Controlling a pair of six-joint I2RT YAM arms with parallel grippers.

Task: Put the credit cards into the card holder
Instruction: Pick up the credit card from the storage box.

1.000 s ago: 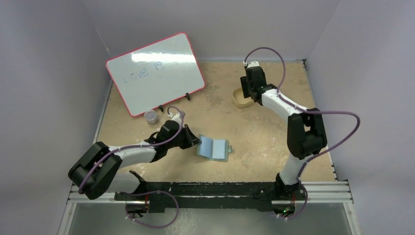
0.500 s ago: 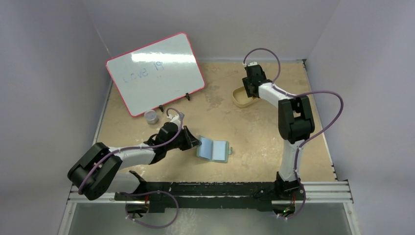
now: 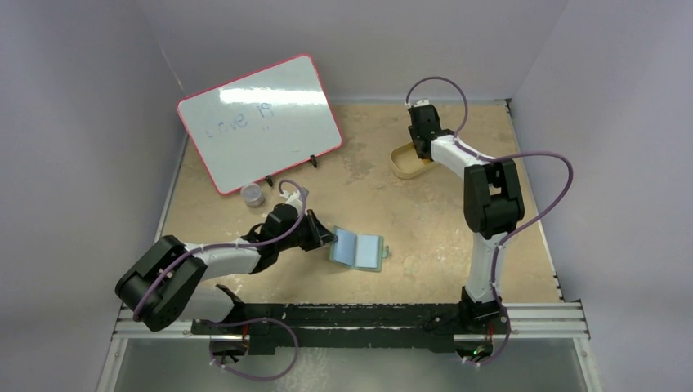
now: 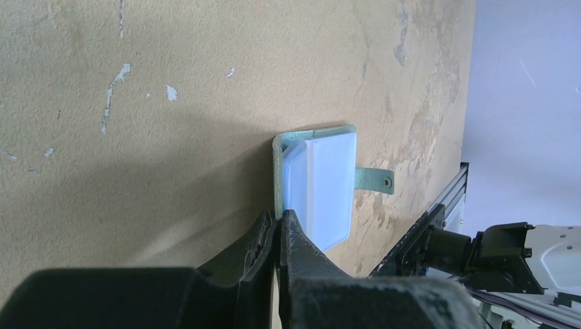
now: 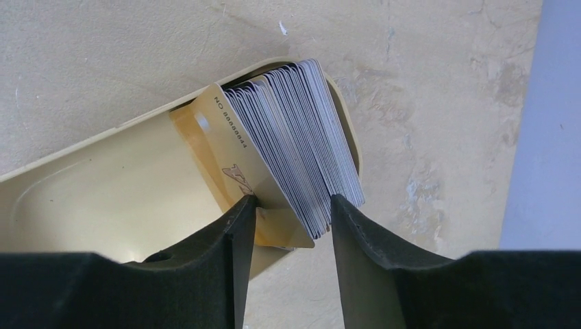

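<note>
The card holder (image 3: 357, 250) lies open on the table, light blue inside with a grey-green rim (image 4: 322, 192) and a snap tab (image 4: 375, 180). My left gripper (image 3: 331, 238) is shut on its left edge (image 4: 277, 216). At the back right, my right gripper (image 3: 421, 149) reaches down into a tan tray (image 3: 402, 169). In the right wrist view its fingers (image 5: 293, 202) are closing around part of a fanned stack of credit cards (image 5: 288, 137), with a gold card facing the left finger. The stack stands on edge at the tray's (image 5: 103, 192) end.
A pink-framed whiteboard (image 3: 260, 122) leans on a stand at the back left. A small round metal tin (image 3: 253, 194) sits in front of it, close to the left arm. Walls enclose the table on three sides.
The right arm has swung its elbow in and lowered its gripper into the tray, and its jaws have narrowed around part of the card stack. The left arm and card holder have not moved.
</note>
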